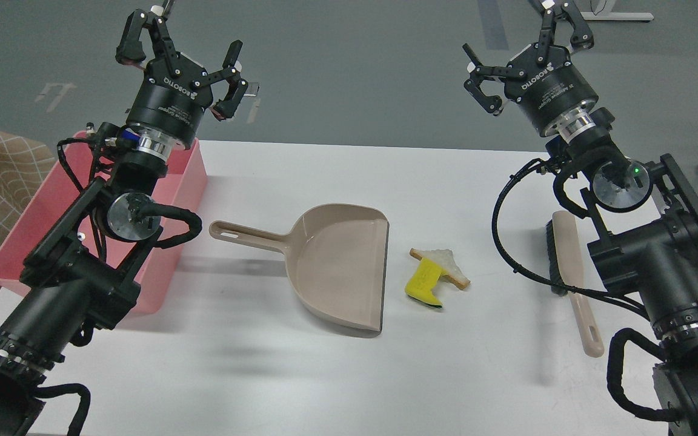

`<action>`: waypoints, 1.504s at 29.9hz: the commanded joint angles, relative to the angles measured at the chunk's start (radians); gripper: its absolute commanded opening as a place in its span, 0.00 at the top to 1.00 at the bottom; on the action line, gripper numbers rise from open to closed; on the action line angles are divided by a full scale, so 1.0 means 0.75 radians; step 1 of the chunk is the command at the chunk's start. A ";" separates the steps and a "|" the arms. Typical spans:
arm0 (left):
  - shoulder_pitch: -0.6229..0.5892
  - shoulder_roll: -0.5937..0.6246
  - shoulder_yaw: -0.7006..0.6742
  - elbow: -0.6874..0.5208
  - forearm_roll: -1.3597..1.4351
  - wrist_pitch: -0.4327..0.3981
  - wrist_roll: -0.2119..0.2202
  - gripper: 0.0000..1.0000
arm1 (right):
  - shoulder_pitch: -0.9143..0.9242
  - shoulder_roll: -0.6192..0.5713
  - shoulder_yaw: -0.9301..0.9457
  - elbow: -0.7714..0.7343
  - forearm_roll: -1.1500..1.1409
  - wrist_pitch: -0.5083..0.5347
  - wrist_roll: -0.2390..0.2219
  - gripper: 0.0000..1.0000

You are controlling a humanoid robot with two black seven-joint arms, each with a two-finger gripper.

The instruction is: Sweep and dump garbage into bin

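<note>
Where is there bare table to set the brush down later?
Bare tabletop lies in front of the dustpan, and behind it toward the far edge. Crowded: the narrow strip between the dustpan lip and the garbage, and beside the brush under the right arm.

Just one view, from my own head, looking forward and down over the white table (300, 375). My arms come in from both lower corners, floor visible beyond the far edge.

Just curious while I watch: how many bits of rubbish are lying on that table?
2, touching, right of the dustpan: the bread slice and the yellow sponge piece overlapping its near-left edge. More could hide behind the arms.
</note>
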 commanded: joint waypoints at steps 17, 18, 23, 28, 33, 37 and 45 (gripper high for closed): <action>0.001 0.004 0.003 -0.002 -0.002 0.002 0.006 0.02 | 0.001 0.002 -0.003 0.000 0.002 0.000 0.000 0.00; 0.001 0.004 0.003 -0.002 -0.002 0.004 0.006 0.02 | 0.001 0.002 -0.003 0.000 0.002 0.000 0.000 0.00; 0.005 -0.002 0.003 -0.002 -0.004 0.004 0.006 0.02 | -0.003 0.000 -0.003 0.002 0.002 0.000 0.000 0.00; 0.007 0.000 0.001 -0.002 -0.004 -0.006 0.000 0.02 | -0.010 0.000 -0.003 0.002 0.002 0.000 0.000 0.00; 0.007 0.000 0.003 -0.002 -0.004 -0.014 0.002 0.02 | -0.014 0.002 -0.003 0.002 0.002 0.000 0.000 0.00; 0.011 -0.004 0.005 -0.002 -0.004 -0.016 0.002 0.02 | -0.014 0.000 -0.003 0.004 0.002 0.000 0.000 0.00; 0.015 -0.004 0.005 0.000 -0.004 -0.014 0.004 0.02 | -0.016 0.002 -0.003 0.004 0.002 0.000 0.000 0.00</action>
